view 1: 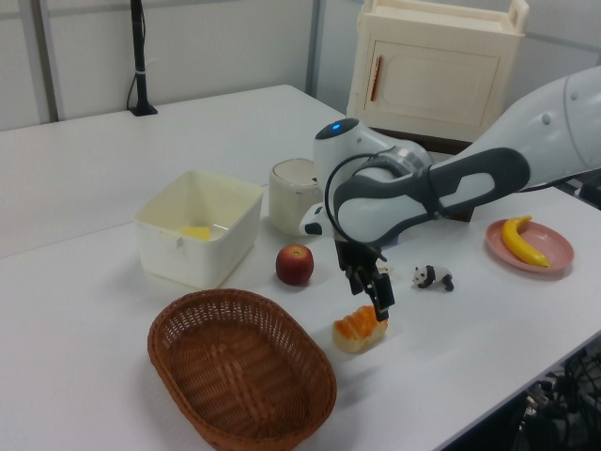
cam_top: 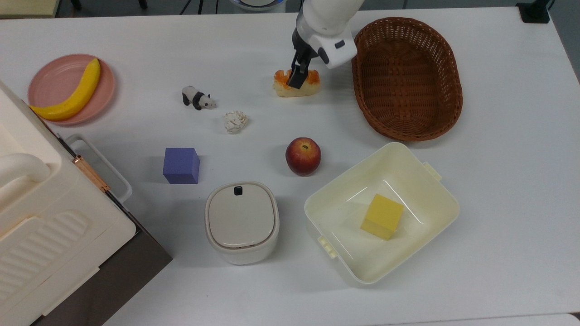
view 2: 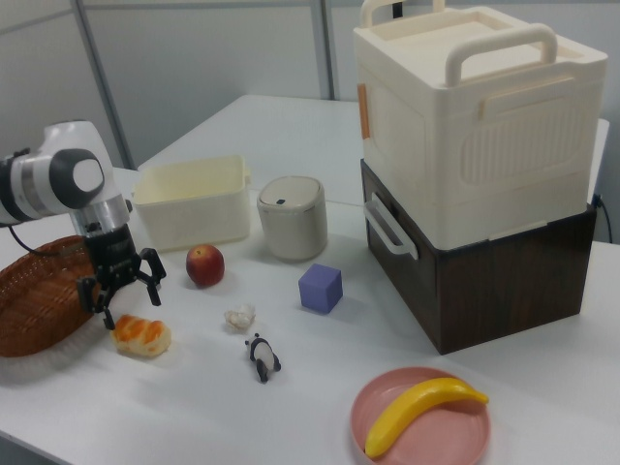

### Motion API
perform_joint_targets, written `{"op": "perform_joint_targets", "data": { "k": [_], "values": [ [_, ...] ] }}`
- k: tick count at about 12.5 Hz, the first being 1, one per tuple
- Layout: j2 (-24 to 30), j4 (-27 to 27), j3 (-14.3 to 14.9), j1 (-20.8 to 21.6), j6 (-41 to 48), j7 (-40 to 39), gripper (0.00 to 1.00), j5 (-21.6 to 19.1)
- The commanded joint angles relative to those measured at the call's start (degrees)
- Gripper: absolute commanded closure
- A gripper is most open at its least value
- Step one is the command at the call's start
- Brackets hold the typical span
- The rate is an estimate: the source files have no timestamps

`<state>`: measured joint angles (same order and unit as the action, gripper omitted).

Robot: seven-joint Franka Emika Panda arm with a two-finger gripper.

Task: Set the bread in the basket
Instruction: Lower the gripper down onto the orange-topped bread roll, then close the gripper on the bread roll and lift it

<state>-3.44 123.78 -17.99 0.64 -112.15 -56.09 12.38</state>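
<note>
Orange-glazed bread (cam_top: pixel 297 84): lies on the white table (cam_top: pixel 498 181), just beside the basket's outer wall, apart from it; in the top view its middle is covered by the gripper.
Gripper (view 2: pixel 123 287): spread wide in the right view, one finger on each side above the loaf; nothing held. Whether the tips touch the bread cannot be told.
Gripper, left view (view 1: pixel 377 299): fingers overlap into one dark shape, so the gap is hidden there.
Basket (cam_top: pixel 448 86): dark woven wicker, empty; cut off at the right view's left edge.
Apple (cam_top: pixel 303 156): between bread and cream tub (cam_top: pixel 435 190).
Yellow block (cam_top: pixel 382 216): inside the tub; only a sliver shows in the left view.
Panda figure (cam_top: pixel 197 98), white flower ball (cam_top: pixel 234 122): near the bread, on the top view's left.
</note>
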Motion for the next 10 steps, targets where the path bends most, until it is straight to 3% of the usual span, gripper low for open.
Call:
{"op": "perform_joint_targets", "data": {
  "k": [1,7,8,9,10],
  "values": [
    [-1.74,-0.47,0.24,0.85,-3.77,0.36,0.0,1.59],
    [-5.87,-0.47,0.24,1.74,-4.22,0.54,0.01,5.1],
    [-6.13,-0.47,0.24,1.74,-4.22,0.28,0.23,5.37],
    [-6.22,-0.99,0.24,1.65,-3.96,0.54,0.69,5.55],
    [-6.14,-1.35,0.24,1.65,-3.69,0.63,0.78,5.46]
  ]
}}
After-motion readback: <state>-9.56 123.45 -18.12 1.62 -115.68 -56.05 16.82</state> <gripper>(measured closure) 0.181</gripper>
